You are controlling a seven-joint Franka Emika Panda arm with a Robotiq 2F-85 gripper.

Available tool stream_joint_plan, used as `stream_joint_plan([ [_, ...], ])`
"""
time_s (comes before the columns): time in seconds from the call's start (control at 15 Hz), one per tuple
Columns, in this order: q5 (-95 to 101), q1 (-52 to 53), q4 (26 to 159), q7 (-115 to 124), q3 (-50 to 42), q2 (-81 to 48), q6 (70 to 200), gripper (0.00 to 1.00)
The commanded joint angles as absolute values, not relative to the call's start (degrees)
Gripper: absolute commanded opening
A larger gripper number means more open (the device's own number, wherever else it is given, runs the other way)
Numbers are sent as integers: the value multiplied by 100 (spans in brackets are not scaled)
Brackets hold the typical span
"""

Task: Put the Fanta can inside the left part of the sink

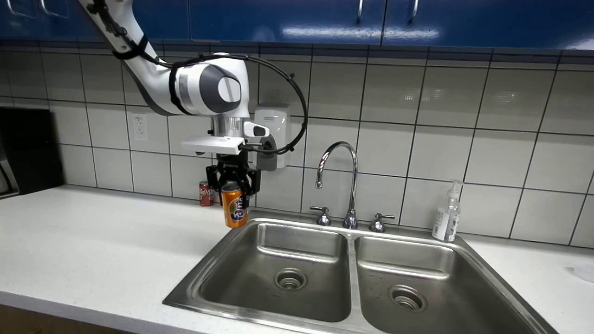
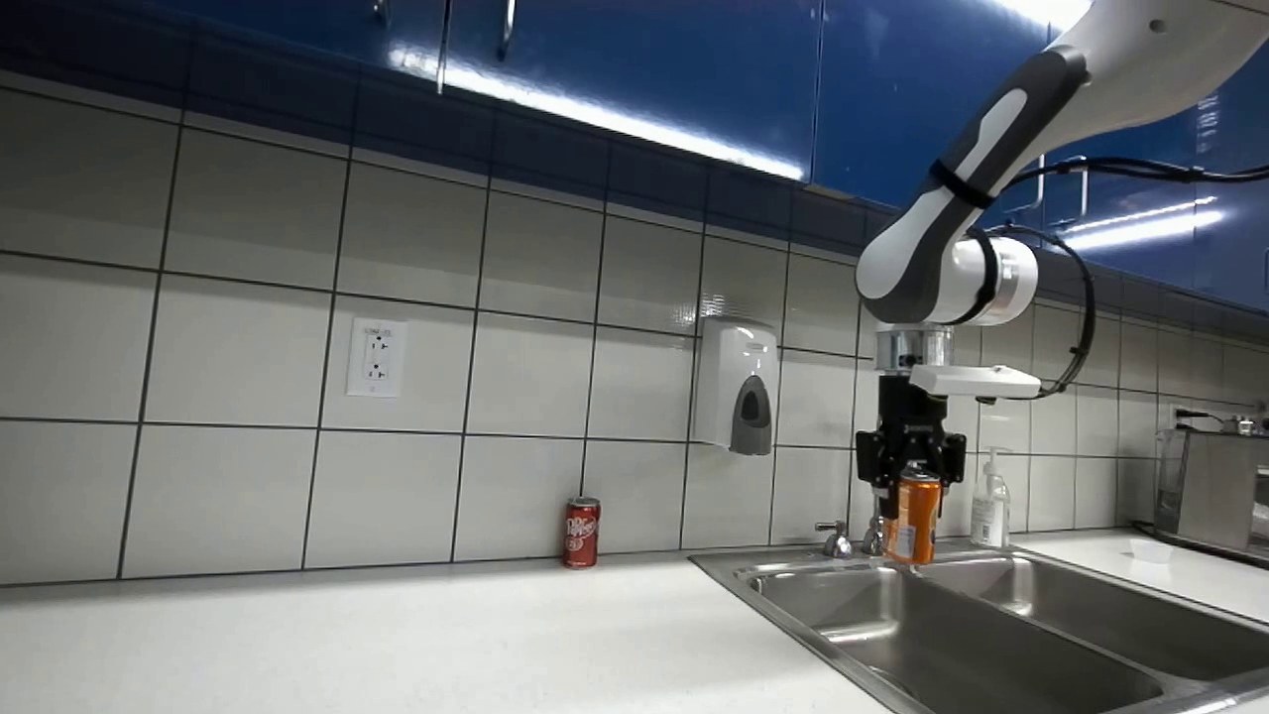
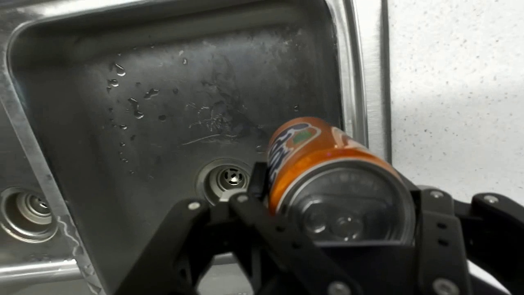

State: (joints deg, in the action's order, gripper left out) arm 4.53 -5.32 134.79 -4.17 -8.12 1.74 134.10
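The orange Fanta can [image 1: 234,209] hangs slightly tilted in my gripper [image 1: 233,199], above counter height. In an exterior view it overlaps the back left corner of the sink rim. It also shows in an exterior view [image 2: 918,526] in front of the sink's back edge. In the wrist view the can [image 3: 303,141] has its silver top toward the camera, with gripper fingers [image 3: 335,186] pressed on both sides. The left part of the sink [image 1: 246,287] has a round drain and holds no object. In the wrist view this basin [image 3: 245,61] shows water drops, and the can appears over its side near the rim.
A red can [image 2: 581,534] stands on the white counter [image 1: 102,246] against the tiles. A curved faucet [image 1: 354,185] with two handles rises behind the sink. A divider [image 1: 353,283] separates the twin basin [image 1: 445,301]. A soap bottle [image 1: 447,218] stands behind it. A wall dispenser [image 2: 734,387] hangs near the arm.
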Motion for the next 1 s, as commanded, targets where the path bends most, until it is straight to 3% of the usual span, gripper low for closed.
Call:
stream_joint_plan([
  [0.0,413,-765,13629,-754,-955,338,13504,40],
  [0.93,407,-1003,13438,-1251,-1177,-229,13523,40],
])
